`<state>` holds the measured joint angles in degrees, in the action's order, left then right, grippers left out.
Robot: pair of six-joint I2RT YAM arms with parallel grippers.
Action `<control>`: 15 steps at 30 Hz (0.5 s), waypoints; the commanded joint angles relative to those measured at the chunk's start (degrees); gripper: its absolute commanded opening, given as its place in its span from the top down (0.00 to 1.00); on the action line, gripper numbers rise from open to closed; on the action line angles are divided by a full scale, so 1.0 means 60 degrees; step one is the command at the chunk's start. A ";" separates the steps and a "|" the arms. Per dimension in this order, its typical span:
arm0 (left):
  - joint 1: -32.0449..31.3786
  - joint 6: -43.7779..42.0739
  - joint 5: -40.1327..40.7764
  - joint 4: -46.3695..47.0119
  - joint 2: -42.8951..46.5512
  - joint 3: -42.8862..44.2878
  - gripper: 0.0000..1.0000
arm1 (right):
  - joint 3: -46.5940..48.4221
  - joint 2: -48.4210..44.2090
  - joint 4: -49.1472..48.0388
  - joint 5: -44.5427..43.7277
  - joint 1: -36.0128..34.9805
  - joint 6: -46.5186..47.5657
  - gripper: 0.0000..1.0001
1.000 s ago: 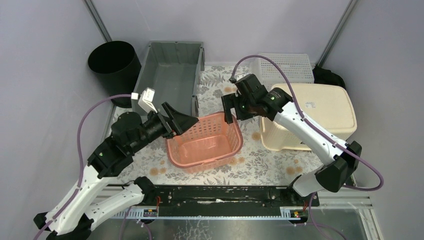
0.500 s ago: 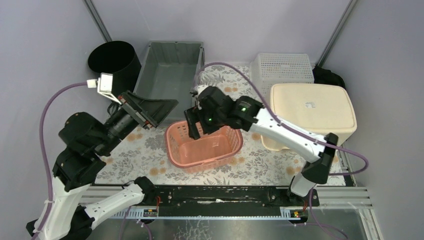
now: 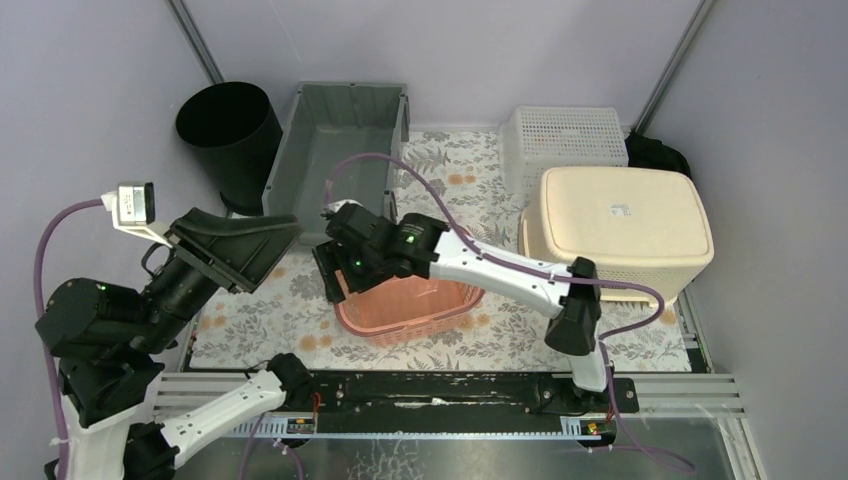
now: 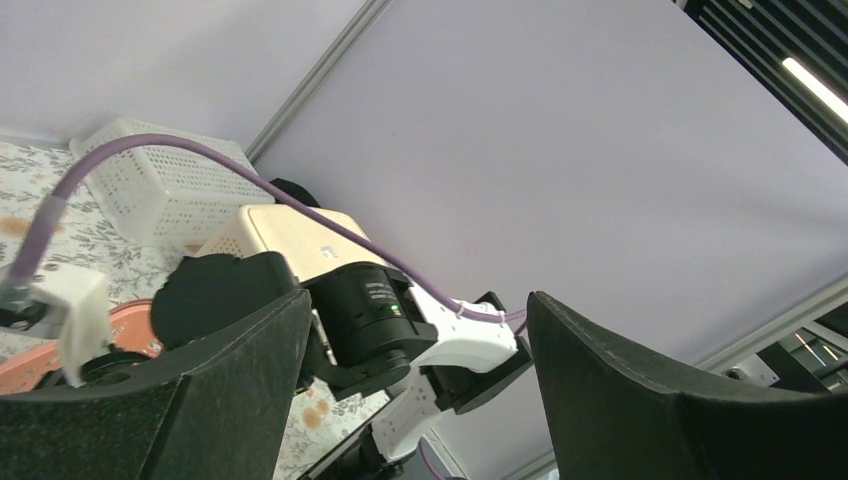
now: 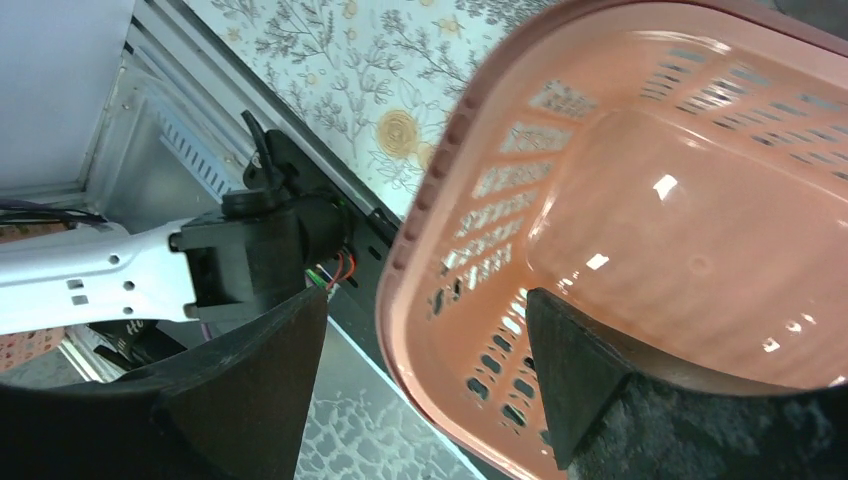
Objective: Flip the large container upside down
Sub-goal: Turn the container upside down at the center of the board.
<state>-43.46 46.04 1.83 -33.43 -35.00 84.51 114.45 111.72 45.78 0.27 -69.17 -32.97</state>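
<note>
Right gripper (image 5: 422, 300) is open and hovering above the rim of the pink basket (image 5: 650, 210), not clamped on it. Basket sits upright just below it on the flowery mat (image 5: 330, 60). Left gripper (image 4: 418, 300) is wide open too, holding nothing, up in the air well clear of the basket.

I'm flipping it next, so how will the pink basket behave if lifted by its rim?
The pink basket looks thin, slotted plastic, so probably light and its rim may flex. Empty and glossy, it could slip or swing in the right gripper.
</note>
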 commanded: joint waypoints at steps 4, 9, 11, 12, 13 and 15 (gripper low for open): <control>-0.0746 -0.0175 0.0863 -0.0149 0.0481 0.0100 0.14 | 0.1440 0.1276 0.0501 -0.0708 -0.0426 -0.0377 0.21; -0.0994 -0.0145 0.1076 -0.0240 0.0677 0.0009 0.14 | 0.1623 0.1989 0.0739 -0.1145 -0.0438 -0.0409 0.21; -0.1049 -0.0144 0.1125 -0.0230 0.0717 -0.0059 0.14 | 0.1828 0.2255 0.0839 -0.1185 -0.0430 -0.0395 0.21; -0.1079 -0.0144 0.1160 -0.0229 0.0723 -0.0097 0.14 | 0.1969 0.2419 0.0918 -0.1168 -0.0439 -0.0374 0.21; -0.1119 -0.0144 0.1181 -0.0229 0.0722 -0.0120 0.14 | 0.2111 0.2542 0.0981 -0.1147 -0.0436 -0.0354 0.22; -0.1161 -0.0152 0.1216 -0.0229 0.0737 -0.0166 0.14 | 0.2261 0.2731 0.0958 -0.1029 -0.0440 -0.0326 0.27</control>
<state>-49.65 46.04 7.14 -34.33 -30.87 84.29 123.33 126.96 50.15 -4.32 -71.68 -34.76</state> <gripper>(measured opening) 0.862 0.777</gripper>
